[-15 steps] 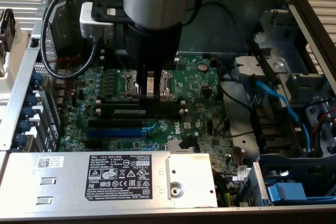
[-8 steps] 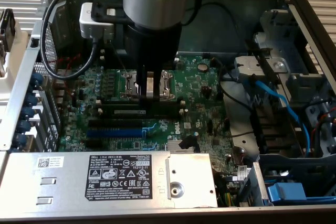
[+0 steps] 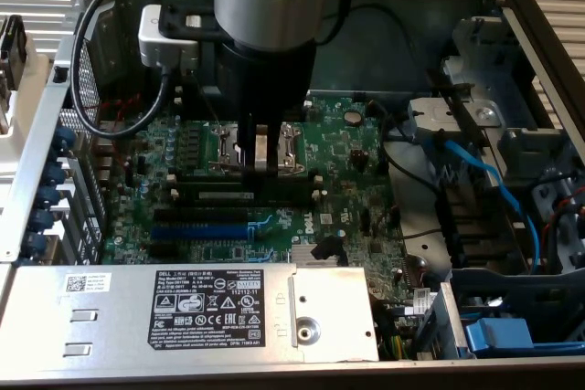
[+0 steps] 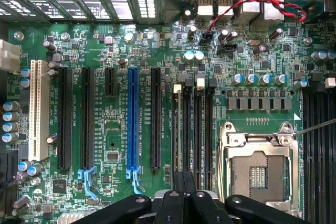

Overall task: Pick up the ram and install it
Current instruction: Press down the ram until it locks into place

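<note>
The arm stands over the motherboard (image 3: 274, 180) inside the open computer case (image 3: 548, 25). The claw (image 3: 265, 166) is lowered directly onto the ram (image 3: 242, 191), which lies along a black slot just beside the CPU socket (image 4: 260, 174). The fingers (image 4: 184, 195) appear pressed together at the ram's upper edge.

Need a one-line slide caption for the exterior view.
Robot hand lowered over the motherboard inside an open computer case, poised at the ram by the slots.
</note>
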`<state>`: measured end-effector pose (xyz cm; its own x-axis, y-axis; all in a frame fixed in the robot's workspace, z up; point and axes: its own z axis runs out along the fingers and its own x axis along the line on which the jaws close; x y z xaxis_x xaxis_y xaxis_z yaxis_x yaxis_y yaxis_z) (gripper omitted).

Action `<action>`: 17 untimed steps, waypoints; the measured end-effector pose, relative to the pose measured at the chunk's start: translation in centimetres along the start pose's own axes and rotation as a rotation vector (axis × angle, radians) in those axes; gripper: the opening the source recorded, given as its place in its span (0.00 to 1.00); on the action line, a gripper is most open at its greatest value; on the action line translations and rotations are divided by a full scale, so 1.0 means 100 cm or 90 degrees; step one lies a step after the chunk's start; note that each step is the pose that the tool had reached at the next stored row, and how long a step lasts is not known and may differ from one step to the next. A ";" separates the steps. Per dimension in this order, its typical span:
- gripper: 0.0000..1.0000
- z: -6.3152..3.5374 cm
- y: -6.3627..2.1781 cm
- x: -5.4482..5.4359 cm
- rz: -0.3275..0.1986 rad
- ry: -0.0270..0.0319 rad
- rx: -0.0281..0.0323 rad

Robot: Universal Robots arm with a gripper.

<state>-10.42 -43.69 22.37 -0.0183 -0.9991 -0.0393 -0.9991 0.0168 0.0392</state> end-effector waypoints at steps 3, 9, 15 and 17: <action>0.10 0.0001 0.0000 0.000 0.000 0.0007 -0.0004; 0.10 0.0009 0.0000 0.000 0.000 -0.0001 0.0000; 0.10 -0.0006 0.0000 0.000 0.000 0.0000 0.0000; 0.10 -0.0030 0.0001 0.000 0.000 -0.0009 0.0005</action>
<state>-10.42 -43.67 22.67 -0.0184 -0.9990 -0.0406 -0.9991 0.0168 0.0385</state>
